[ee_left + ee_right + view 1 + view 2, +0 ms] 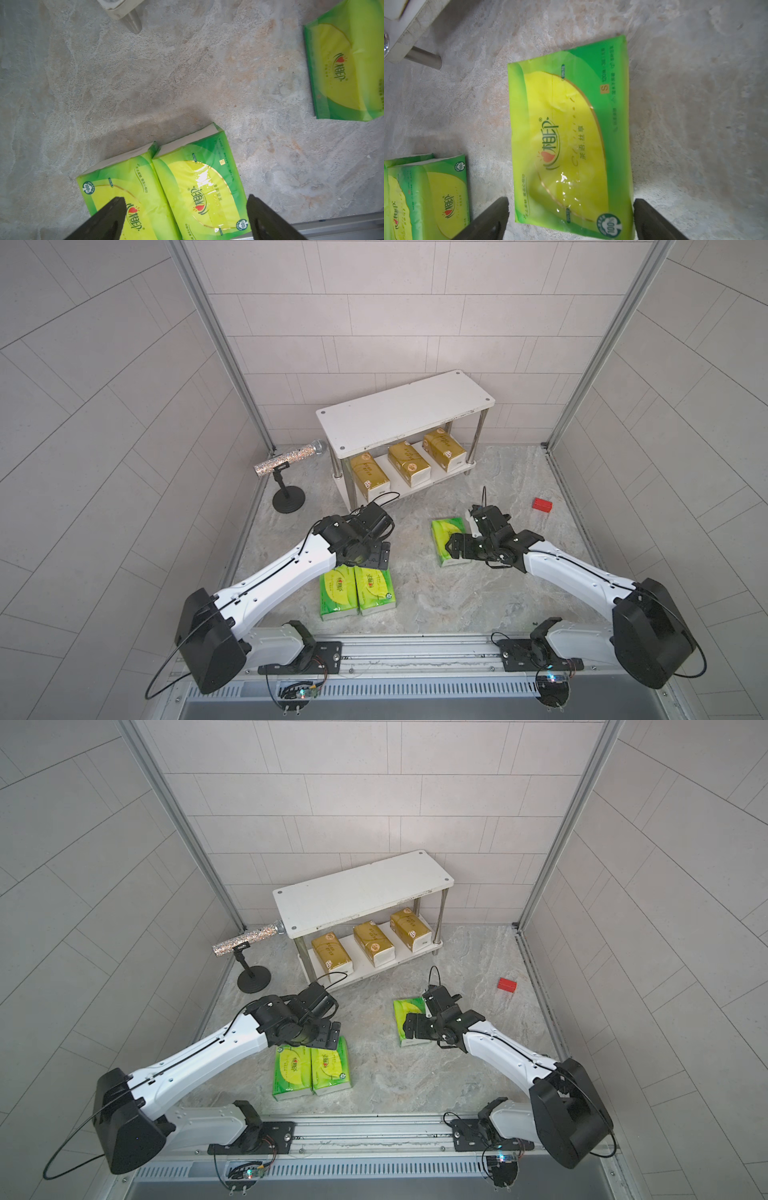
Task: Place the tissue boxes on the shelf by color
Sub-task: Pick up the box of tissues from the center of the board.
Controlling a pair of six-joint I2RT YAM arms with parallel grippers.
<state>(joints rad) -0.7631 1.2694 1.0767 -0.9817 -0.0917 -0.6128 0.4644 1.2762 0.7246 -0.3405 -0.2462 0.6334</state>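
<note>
The shelf [405, 410] [361, 894] stands at the back with a bare top board. Three gold tissue boxes [408, 462] [372, 943] lie side by side on its lower board. Two green tissue boxes [356, 592] [187, 187] lie together on the floor. My left gripper [376, 558] [187, 218] hangs open just above them, its fingers [112, 218] spread across both. A third green tissue box [446, 537] [571, 135] lies alone at the centre right. My right gripper [457, 549] [571, 218] is open, one finger on each side of that box's near end, with small gaps.
A glittery microphone [291, 458] sits on a black stand at the back left, next to the shelf. A small red block [542, 504] lies by the right wall. Metal frame posts and walls close in three sides. The arm rail [415, 649] runs along the front.
</note>
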